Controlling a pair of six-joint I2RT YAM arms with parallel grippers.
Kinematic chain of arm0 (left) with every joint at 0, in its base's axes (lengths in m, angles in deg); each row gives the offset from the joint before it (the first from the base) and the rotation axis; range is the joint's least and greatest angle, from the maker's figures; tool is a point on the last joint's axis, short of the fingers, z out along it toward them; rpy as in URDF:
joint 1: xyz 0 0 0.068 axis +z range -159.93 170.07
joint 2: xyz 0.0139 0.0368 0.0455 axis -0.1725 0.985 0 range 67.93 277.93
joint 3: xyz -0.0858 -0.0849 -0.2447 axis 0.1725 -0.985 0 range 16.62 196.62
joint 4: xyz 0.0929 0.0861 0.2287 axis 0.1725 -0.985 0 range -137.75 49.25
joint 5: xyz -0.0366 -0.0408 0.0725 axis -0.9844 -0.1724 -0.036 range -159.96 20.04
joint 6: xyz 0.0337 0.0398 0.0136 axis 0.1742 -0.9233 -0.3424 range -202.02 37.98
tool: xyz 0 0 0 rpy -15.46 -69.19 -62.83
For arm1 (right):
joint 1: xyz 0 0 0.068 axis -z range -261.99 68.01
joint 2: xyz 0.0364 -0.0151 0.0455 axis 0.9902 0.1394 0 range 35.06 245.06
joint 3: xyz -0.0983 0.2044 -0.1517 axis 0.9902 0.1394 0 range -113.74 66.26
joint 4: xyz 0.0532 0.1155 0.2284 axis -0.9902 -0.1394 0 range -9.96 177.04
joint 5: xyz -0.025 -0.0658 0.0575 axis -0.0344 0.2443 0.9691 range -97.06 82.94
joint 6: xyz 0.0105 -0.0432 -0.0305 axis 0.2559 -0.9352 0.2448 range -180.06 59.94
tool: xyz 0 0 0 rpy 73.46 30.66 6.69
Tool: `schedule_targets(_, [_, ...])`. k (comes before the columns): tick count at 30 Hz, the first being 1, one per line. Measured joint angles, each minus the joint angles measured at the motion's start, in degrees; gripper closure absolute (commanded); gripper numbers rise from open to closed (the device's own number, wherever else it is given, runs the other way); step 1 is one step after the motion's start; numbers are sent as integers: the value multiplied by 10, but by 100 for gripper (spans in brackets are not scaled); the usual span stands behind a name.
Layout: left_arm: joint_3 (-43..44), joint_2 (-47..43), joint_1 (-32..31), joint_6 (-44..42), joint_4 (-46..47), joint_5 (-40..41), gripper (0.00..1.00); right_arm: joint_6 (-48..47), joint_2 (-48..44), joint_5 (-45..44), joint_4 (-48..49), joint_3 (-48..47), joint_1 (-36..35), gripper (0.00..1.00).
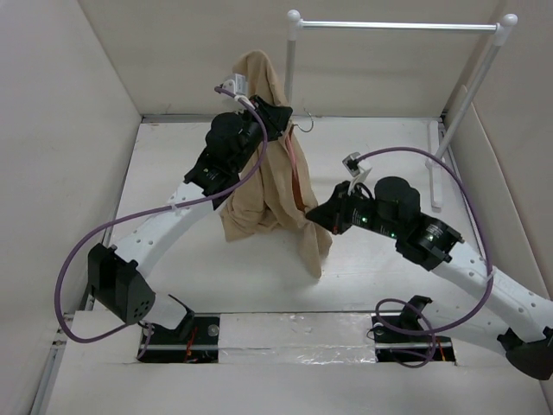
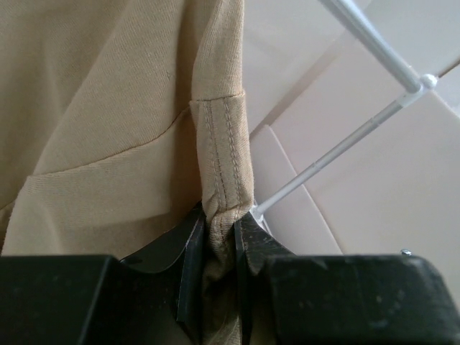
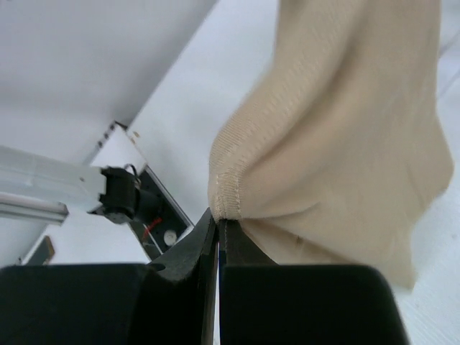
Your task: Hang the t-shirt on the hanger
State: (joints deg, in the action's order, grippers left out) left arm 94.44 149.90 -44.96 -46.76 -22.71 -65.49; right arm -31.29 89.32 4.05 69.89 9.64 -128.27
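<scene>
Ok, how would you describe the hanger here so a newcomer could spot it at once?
Start at the white garment rack at the back right; just left of it hangs the tan t-shirt. The hanger is the thin salmon-pink strip showing along the shirt's right side, the only reddish line against tan cloth and white tubes.

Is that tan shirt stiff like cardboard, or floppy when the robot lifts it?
Probably floppy: the t-shirt hangs in loose folds from the left gripper and sags toward the right gripper. It is likely light, since small pinches on its hems hold it up.
</scene>
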Motion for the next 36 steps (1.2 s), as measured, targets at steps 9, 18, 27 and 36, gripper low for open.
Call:
schedule_targets(9, [-89, -38, 0, 34, 13, -28, 100, 24, 104, 0, -19, -157, -11, 100])
schedule_targets(18, [-128, -107, 40, 113, -21, -127, 100, 54, 194, -39, -73, -163, -58, 94])
schedule_targets(27, [-218, -129, 65, 181, -47, -214, 100, 78, 166, -76, -106, -163, -76, 67])
schedule_targets(36, [-260, -130, 65, 200, -76, -254, 100, 92, 164, -96, -131, -149, -93, 38])
